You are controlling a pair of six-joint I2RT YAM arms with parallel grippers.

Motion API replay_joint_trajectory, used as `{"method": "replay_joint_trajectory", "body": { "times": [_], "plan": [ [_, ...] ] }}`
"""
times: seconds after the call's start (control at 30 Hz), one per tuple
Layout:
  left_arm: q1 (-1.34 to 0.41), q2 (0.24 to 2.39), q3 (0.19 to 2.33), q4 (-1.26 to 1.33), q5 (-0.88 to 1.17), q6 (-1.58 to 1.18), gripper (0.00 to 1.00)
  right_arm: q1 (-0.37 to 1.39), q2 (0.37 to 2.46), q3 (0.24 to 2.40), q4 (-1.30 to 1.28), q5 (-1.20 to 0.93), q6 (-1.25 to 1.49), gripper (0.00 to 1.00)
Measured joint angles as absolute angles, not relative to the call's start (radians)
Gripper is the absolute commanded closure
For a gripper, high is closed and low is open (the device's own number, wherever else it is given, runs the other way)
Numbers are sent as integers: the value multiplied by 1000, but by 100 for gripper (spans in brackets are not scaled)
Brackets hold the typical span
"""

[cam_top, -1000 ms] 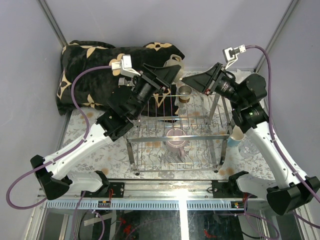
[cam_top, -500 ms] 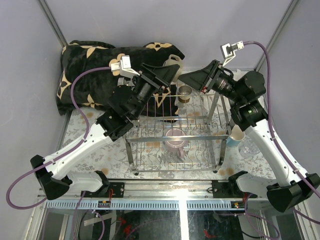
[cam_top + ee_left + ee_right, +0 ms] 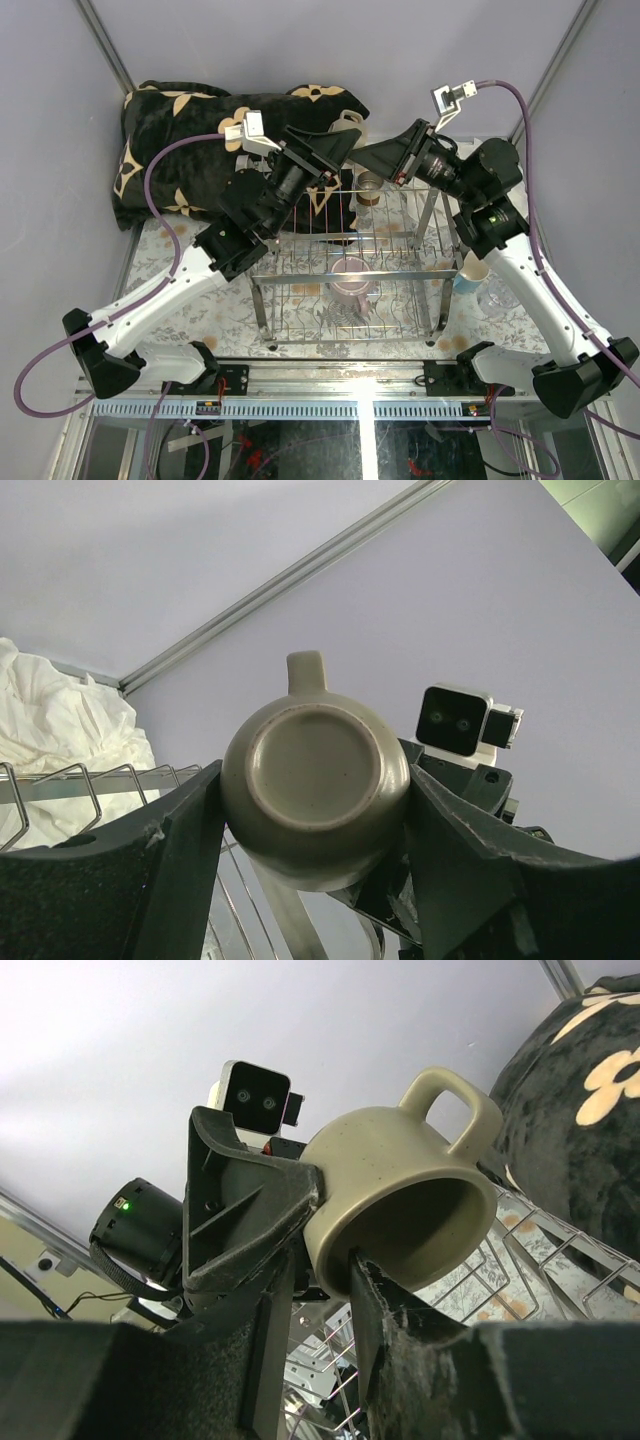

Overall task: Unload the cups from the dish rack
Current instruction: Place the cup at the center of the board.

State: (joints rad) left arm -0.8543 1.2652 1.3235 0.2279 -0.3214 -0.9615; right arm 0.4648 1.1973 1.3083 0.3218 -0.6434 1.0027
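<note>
My left gripper (image 3: 335,147) is shut on a beige handled mug (image 3: 347,121) and holds it on its side above the far end of the chrome dish rack (image 3: 300,276). In the left wrist view the mug's base (image 3: 315,780) fills the space between both fingers. My right gripper (image 3: 377,158) is open at the mug's mouth. In the right wrist view one fingertip (image 3: 365,1280) is inside the mug (image 3: 400,1185), and the other (image 3: 272,1300) is outside the rim. A pink-mauve mug (image 3: 352,281) sits in the rack. A small grey cup (image 3: 370,184) stands at its far end.
A black cushion with cream flower shapes (image 3: 170,130) lies at the back left. A cream cup (image 3: 472,270) and a clear glass (image 3: 497,296) stand on the patterned table right of the rack. White cloth (image 3: 60,730) shows beyond the rack.
My right gripper has moved left and up to the mug's mouth, and one finger is now inside the rim. My left gripper still holds the mug in the same place.
</note>
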Motion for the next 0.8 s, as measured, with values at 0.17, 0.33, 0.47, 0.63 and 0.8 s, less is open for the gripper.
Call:
{"method": "replay_joint_trajectory", "body": {
  "times": [0.17, 0.33, 0.47, 0.63, 0.8],
  "plan": [
    [-851, 1266, 1324, 228, -311, -973, 99, 472, 1203, 1312, 319, -630, 992, 90],
    [-851, 1268, 1324, 216, -307, -991, 92, 479, 1204, 1316, 321, -625, 946, 100],
    [-851, 1268, 1324, 215, -307, -992, 78, 482, 1201, 1316, 318, -617, 929, 100],
    [-851, 1262, 1324, 206, -312, -988, 48, 485, 1188, 1317, 289, -609, 915, 100],
    [-856, 1228, 1324, 164, -315, -957, 41, 501, 1187, 1340, 246, -611, 897, 100]
  ]
}}
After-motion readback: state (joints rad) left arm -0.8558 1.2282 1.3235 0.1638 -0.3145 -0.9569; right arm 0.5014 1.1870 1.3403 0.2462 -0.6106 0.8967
